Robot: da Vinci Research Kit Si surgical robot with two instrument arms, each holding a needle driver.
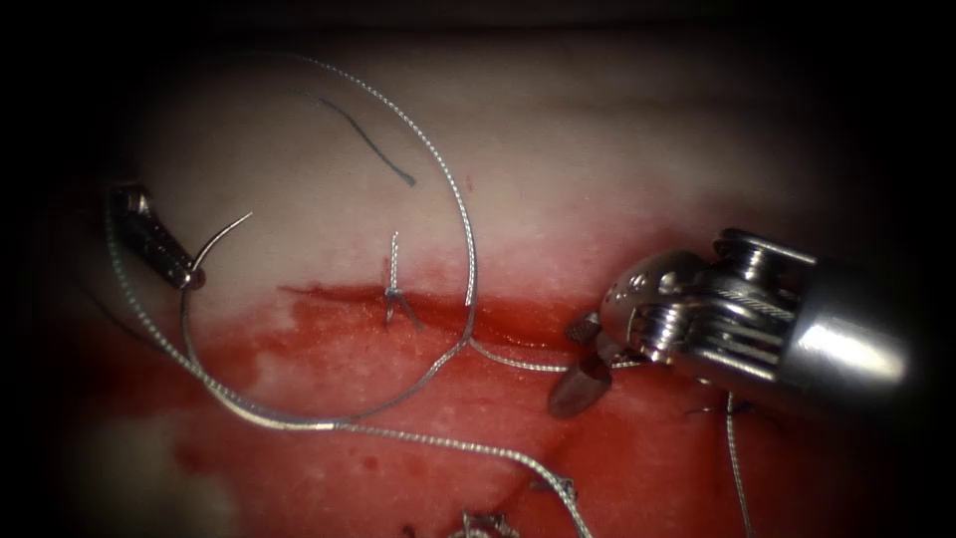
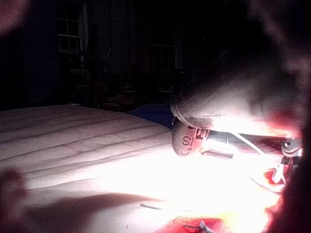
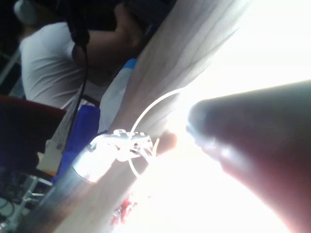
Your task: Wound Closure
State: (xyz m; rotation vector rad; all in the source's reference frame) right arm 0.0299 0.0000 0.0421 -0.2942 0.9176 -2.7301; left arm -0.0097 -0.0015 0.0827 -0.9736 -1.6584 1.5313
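Firstly, our left tool [image 1: 164, 249]: jaws pressed together on the needle [image 1: 221, 236] near its tail end, at the far left of the endoscope view, with the short visible arc and sharp tip curving up and to the right over pale tissue [image 1: 597, 139]. We judge the needle to be clear of the tissue, held out of the way.

Next, our right tool [image 1: 588, 364]: jaws open around the thread [image 1: 468, 239] just right of the middle of the cut [image 1: 329, 296], on the lower, red side. We take this as getting ready to hold the strand near where it leaves the wound.

Thread: one wide loop, rising over the pale tissue above the cut and sweeping down and left across the red fluid [image 1: 398, 458].

Also listed: a tied stitch [image 1: 395, 289] standing across the cut, left of the loop's crossing, and a loose dark thread end [image 1: 368, 139] on the upper tissue.
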